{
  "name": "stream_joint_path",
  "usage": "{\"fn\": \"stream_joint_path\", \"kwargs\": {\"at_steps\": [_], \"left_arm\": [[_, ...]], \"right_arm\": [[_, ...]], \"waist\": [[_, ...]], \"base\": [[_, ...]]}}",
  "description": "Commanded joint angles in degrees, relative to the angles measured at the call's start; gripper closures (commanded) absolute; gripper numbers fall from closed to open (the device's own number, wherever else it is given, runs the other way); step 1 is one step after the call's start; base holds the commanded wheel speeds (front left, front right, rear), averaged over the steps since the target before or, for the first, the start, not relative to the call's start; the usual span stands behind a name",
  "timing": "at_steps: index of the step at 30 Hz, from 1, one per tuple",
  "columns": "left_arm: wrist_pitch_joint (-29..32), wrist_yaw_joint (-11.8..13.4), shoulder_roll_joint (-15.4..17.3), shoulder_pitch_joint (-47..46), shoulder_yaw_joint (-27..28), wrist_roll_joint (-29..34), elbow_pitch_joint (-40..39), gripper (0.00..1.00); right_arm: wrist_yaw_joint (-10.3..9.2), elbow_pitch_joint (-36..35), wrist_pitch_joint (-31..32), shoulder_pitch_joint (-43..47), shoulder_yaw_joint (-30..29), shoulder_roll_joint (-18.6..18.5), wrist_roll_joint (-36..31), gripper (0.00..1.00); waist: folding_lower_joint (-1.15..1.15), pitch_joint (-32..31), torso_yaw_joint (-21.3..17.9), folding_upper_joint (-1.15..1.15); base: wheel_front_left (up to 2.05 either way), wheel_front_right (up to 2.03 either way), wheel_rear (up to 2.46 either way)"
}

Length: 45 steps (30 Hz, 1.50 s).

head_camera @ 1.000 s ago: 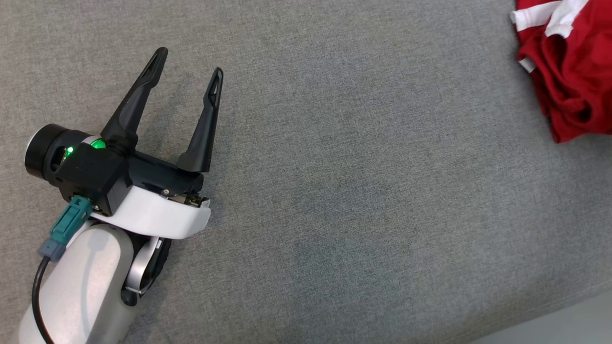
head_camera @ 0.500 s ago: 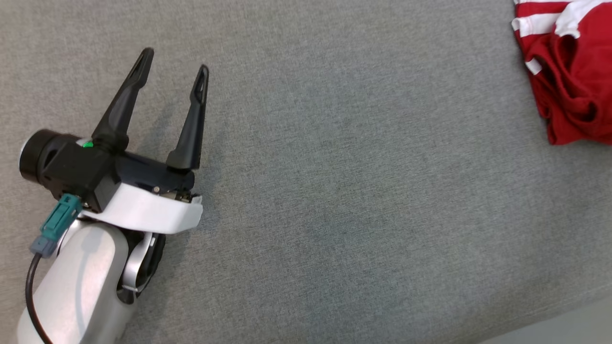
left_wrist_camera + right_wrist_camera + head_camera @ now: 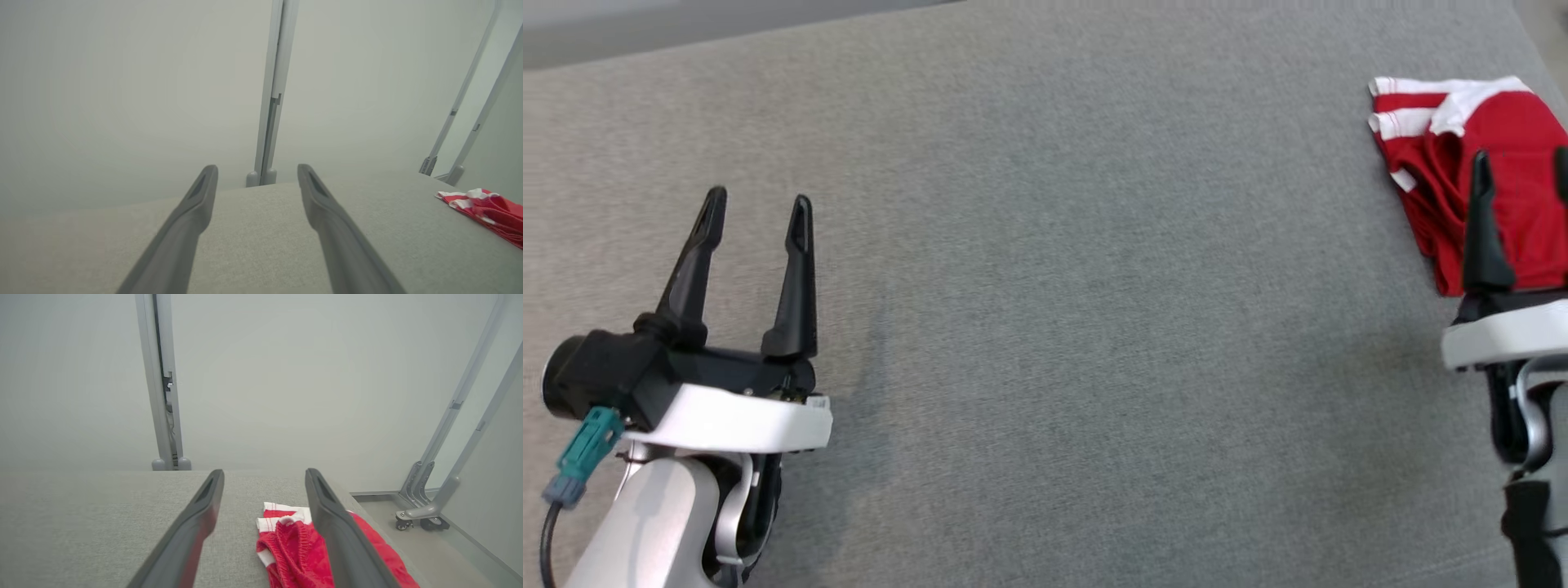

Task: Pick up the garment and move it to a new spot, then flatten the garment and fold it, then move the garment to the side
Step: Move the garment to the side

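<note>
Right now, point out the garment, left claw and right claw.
garment (image 3: 1515,131), head view, red fabric near its middle.
left claw (image 3: 760,198), head view, midway between fingertips.
right claw (image 3: 264,473), right wrist view, midway between fingertips.

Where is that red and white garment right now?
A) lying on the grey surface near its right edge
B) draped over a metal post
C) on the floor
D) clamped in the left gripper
A: the garment lies bunched on the grey surface, close to its right edge.

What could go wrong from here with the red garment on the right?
The garment lies close to the right edge of the gray surface, so a nudge might slide it off. The right gripper hangs over it with jaws open; a finger could snag the loose folds and undo them.
</note>
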Motion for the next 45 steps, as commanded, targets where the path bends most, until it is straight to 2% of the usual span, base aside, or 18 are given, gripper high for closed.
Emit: {"fn": "stream_joint_path", "kwargs": {"at_steps": [1,5,11,23,32,45], "left_arm": [[-0.34,0.44,0.15,0.93,0.37,-0.26,0.15,0.0],[-1.24,0.24,-0.16,3.73,1.34,-1.39,0.94,0.0],[-2.25,-0.25,-0.7,7.43,3.41,-2.76,1.4,0.0],[-2.61,-2.12,0.38,14.93,4.87,-2.83,4.71,0.0],[-1.48,-0.66,1.57,19.12,3.85,-1.58,4.9,0.0],[0.68,1.75,2.58,21.15,3.33,-0.33,3.76,0.0]], "right_arm": [[-0.01,-1.27,0.46,1.06,0.09,0.3,-0.19,0.0],[-0.01,-6.61,2.48,5.35,1.82,2.97,-0.51,0.0],[-0.01,-12.47,5.79,10.46,4.26,4.88,-0.96,0.0],[-0.01,-13.84,9.75,18.66,6.63,5.68,-1.77,0.0],[-0.01,-16.55,12.28,24.51,6.09,6.05,-2.59,0.0],[-0.01,-19.98,14.39,28.43,3.98,6.42,-2.22,0.0]], "waist": [[0.0,-2.34,2.34,0.0],[0.0,-5.41,4.98,0.0],[0.0,-9.43,8.22,0.0],[0.0,-17.51,10.65,0.0],[0.0,-21.57,10.34,0.0],[0.0,-22.9,10.06,0.0]], "base": [[0.0,0.0,0.0],[0.0,0.0,0.0],[0.0,0.0,0.0],[0.0,0.0,0.0],[0.0,0.0,0.0],[0.0,0.0,0.0]]}}
